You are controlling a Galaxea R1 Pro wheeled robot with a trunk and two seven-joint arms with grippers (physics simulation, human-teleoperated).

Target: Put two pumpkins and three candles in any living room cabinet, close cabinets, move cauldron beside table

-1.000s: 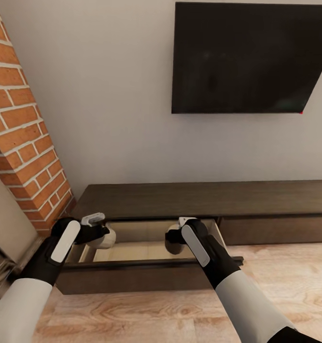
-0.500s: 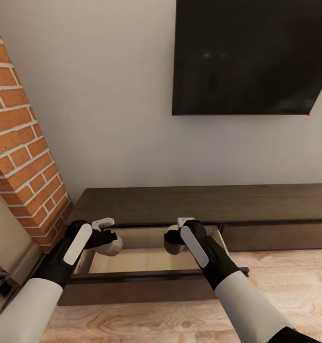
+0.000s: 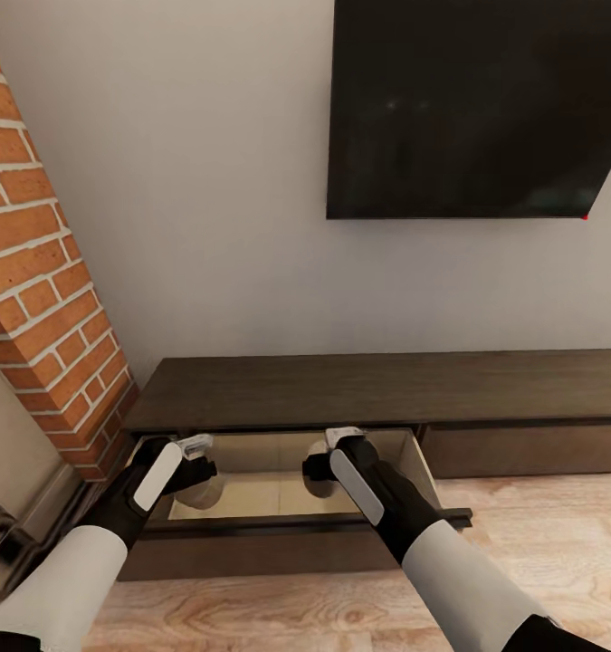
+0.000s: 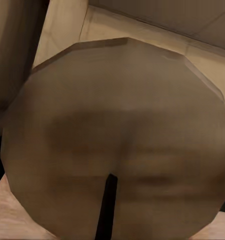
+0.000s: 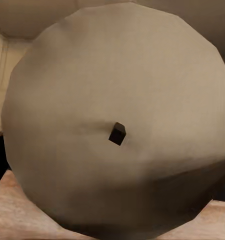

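Candles, one per gripper, both down inside the open drawer (image 3: 278, 493) of the cabinet (image 3: 377, 385). Left gripper (image 3: 195, 462) grips a candle (image 3: 201, 492) near the drawer's left end; right gripper (image 3: 328, 457) grips the other candle (image 3: 319, 480) right of the middle, toward the right end. Both candle tops sit tight against the wrist cameras ( (image 4: 117, 135), (image 5: 117, 125)) with the wick dot (image 5: 117, 133) roughly centred on the right one, so each looks squarely held, though I can't see the fingers themselves in those views. Pale drawer floor shows behind each candle; whether the bases touch it I can't tell. I'd judge the step as release into the drawer. To do it well: lower until each base is seated on the floor, keep them upright, then spread the fingers fully before lifting straight up so nothing tips or gets dragged. Keep both candles off the front edge and side walls so the drawer shuts cleanly, and leave bare floor between them for the remaining items. Arms must clear the dark front rail (image 3: 296, 523) on the way out. No pumpkins or third candle visible here.
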